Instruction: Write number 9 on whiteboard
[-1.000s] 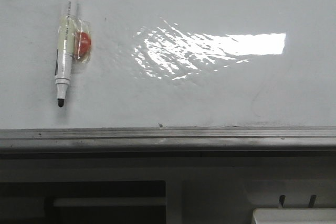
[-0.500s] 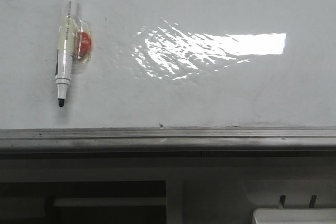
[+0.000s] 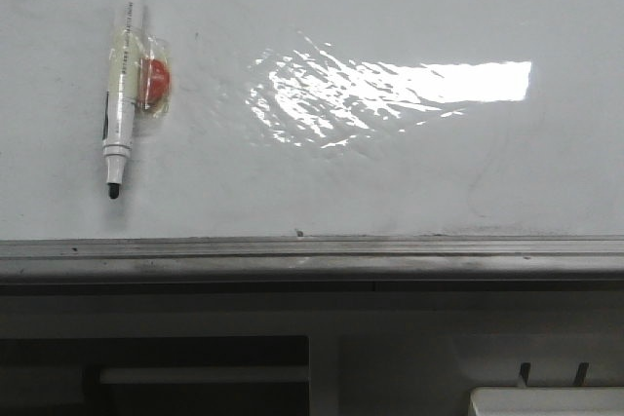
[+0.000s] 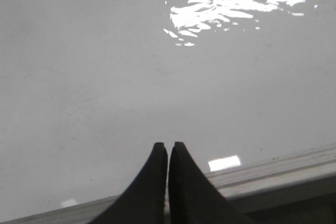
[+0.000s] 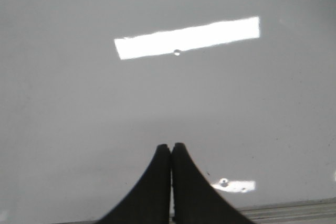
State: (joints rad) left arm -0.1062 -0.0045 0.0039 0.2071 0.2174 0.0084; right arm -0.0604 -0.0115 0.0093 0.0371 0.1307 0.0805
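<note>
Nearest the robot, a white tray is showing only its corner below the board's edge, and what it holds, if anything, is hidden. Above the grey metal strip, the left gripper and the right gripper are each being held over the whiteboard with their tips pressed together and nothing between them. No number 9 is being shown anywhere on the board, so the writing is judged not yet begun. Farther off on the left, the marker is lying uncapped, tip toward the strip, with an orange lump taped beside its barrel. The pickup is judged best done by the left gripper being opened first, then closed across the barrel clear of the tape.
</note>
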